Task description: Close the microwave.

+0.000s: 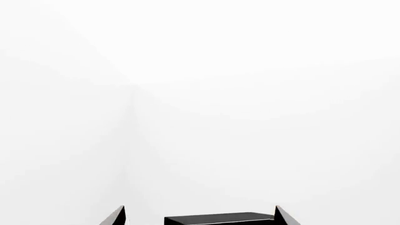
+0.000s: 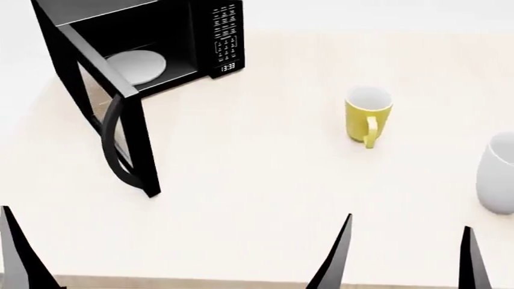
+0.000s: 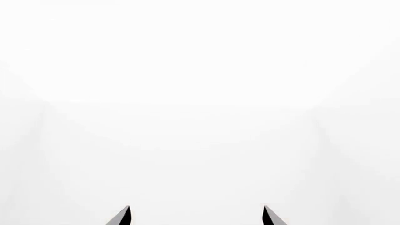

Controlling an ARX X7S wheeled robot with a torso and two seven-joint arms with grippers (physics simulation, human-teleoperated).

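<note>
The left gripper (image 2: 16, 253) showed only one fingertip at the head view's lower left, so its state could not be told. The black microwave (image 2: 144, 54) sat at the tabletop's (image 2: 257, 198) far left, at one o'clock from that gripper, the nearer one. Its door (image 2: 112, 114) swung wide toward the robot, curved handle (image 2: 112, 144) outward, white turntable (image 2: 136, 66) visible. The right gripper (image 2: 401, 253) sat open at lower right.

Microwave (image 2: 153, 54) clock reads 13:33; keypad lettering white, too small to read.
</note>
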